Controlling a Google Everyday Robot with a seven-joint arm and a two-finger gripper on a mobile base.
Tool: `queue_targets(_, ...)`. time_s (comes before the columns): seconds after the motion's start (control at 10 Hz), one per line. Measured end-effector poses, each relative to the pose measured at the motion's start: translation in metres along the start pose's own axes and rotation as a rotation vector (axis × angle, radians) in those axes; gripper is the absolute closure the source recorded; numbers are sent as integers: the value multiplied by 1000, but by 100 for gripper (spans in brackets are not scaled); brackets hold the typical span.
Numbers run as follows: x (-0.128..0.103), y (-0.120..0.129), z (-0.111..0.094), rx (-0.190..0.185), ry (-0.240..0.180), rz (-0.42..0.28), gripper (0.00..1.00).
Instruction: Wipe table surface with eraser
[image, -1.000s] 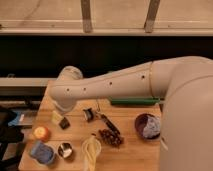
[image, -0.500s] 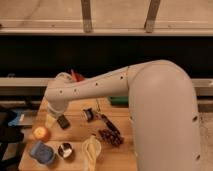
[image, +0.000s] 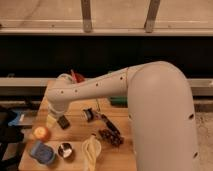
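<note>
**Gripper low over the table's left side, next to the eraser**

The white arm (image: 115, 87) stretches in from the right across the far part of the table surface (image: 77, 131). It bends at a rounded joint near the left edge and turns downward. The gripper (image: 55, 119) is at its lower end, low over the planks, at about 9 o'clock from the tabletop's middle. It blends into the pale end of the arm, so I cannot tell whether the claw is released, clenched or grasping anything.

The eraser (image: 63, 121), a small black block lying slightly askew, sits on the wood right at the gripper's 3 o'clock. Whether the two touch cannot be made out.

Seen from the eraser:
- A small dark-and-silver cylinder (image: 87, 115) is near, at 2 o'clock.
- A long dark-handled utensil (image: 107, 121) lies beyond the cylinder, at 3 o'clock.
- A dark reddish-brown clump (image: 110, 136) is at 4 o'clock.
- A pale yellow limp thing (image: 90, 150) is at 5 o'clock.
- A small silver bowl (image: 65, 149) is at 6 o'clock.
- A blue object (image: 42, 152) is at 7 o'clock, near the front left corner.
- An orange ball (image: 41, 132) is at 8 o'clock.
- A green thing (image: 118, 101) is at 2 o'clock, farther off and partly hidden under the arm.
- A red thing (image: 75, 76) shows at 12 o'clock, above the arm's joint
</note>
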Motion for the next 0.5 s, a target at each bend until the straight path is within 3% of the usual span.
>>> queue_targets(0.3,8,3,15,-41,25,28,20)
queue_targets(0.5,20,1,44,-85,47,53,20)
